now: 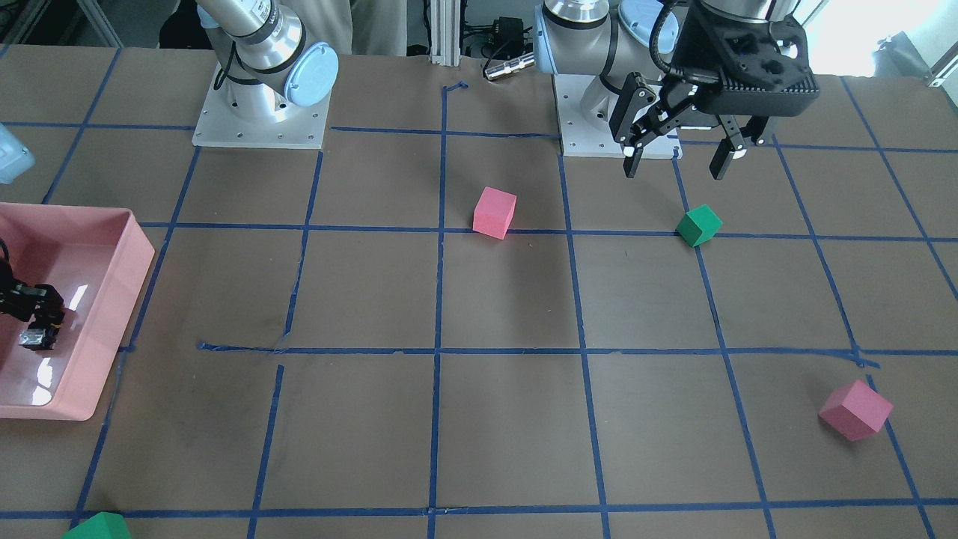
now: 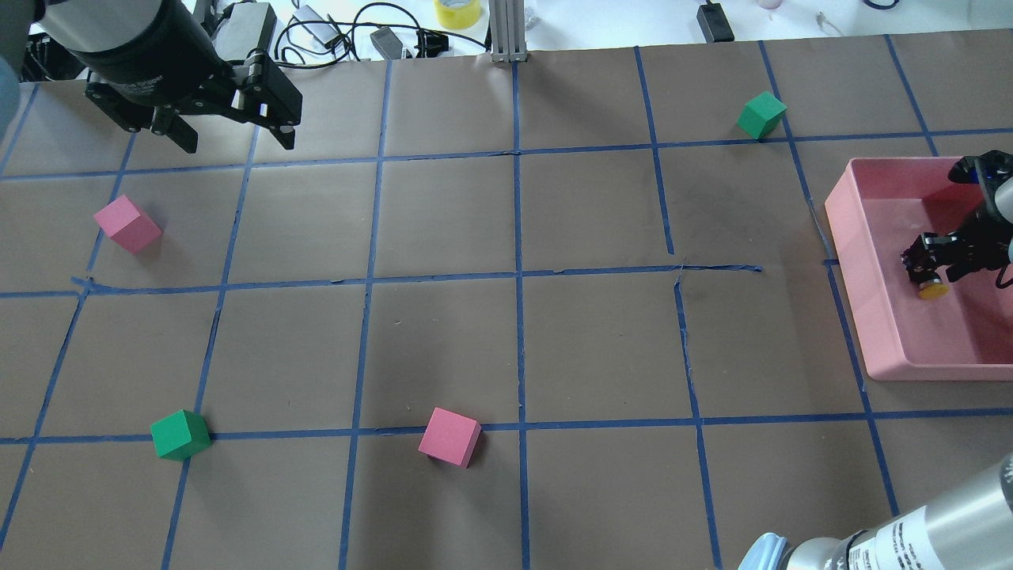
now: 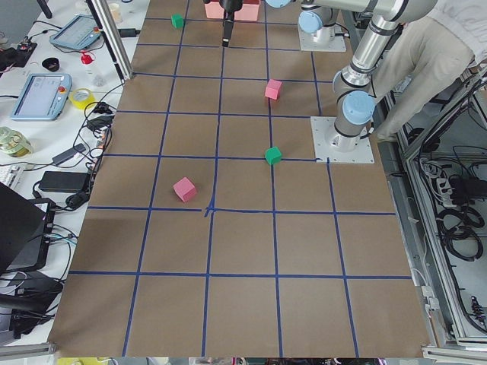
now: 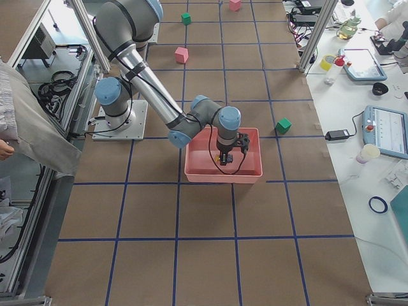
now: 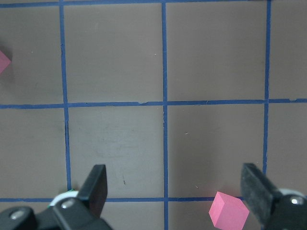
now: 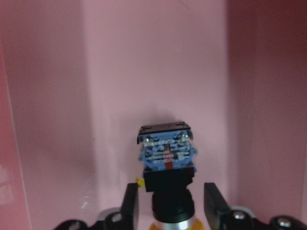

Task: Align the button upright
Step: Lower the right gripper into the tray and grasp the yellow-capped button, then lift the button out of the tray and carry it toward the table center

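Grasp step, I'd judge. The button (image 6: pixel 167 158) lies on its side in the pink tray (image 2: pixel 863 317) at 3 o'clock on the surface (image 2: pixel 443 214), yellow cap toward the robot. Right hand (image 6: pixel 171 191) points down and straddles the black body with a gap on each side, not clamped. Next: close, lift, rotate cap-up. Left hand (image 5: pixel 175 175) hovers at 10 o'clock, wide open and empty.
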`<state>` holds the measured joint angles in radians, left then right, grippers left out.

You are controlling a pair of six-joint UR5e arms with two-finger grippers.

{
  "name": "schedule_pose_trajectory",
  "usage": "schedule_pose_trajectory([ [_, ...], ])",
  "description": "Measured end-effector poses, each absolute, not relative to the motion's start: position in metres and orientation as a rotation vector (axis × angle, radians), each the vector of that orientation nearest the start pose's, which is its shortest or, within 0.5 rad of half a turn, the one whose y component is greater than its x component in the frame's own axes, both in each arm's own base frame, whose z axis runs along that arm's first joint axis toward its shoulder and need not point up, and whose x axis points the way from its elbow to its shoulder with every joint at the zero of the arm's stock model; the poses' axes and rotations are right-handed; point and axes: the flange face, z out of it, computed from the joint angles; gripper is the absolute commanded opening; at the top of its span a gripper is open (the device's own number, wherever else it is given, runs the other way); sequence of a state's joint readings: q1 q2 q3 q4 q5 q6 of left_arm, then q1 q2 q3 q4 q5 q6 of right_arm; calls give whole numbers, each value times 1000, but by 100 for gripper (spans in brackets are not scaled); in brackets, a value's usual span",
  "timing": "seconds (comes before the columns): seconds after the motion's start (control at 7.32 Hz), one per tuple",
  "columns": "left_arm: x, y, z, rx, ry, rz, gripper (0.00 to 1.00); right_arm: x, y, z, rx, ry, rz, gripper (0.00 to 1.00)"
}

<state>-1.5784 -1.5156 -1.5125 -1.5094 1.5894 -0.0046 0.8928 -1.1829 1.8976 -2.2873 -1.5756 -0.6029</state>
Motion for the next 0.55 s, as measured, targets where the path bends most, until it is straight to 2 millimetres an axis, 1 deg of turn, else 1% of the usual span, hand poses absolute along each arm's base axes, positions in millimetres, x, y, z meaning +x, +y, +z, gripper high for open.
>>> schedule_pose_trajectory([
  [0.27, -135, -481, 551, 2, 3111, -273, 100, -247, -519, 206, 91, 3153, -14, 0],
  [0.41, -135, -481, 551, 2, 3111, -273, 100, -249, -521, 215, 91, 3159, -33, 0],
  [0.55, -135, -481, 551, 2, 3111, -273, 100, -250, -525, 230, 95, 3166, -52, 0],
])
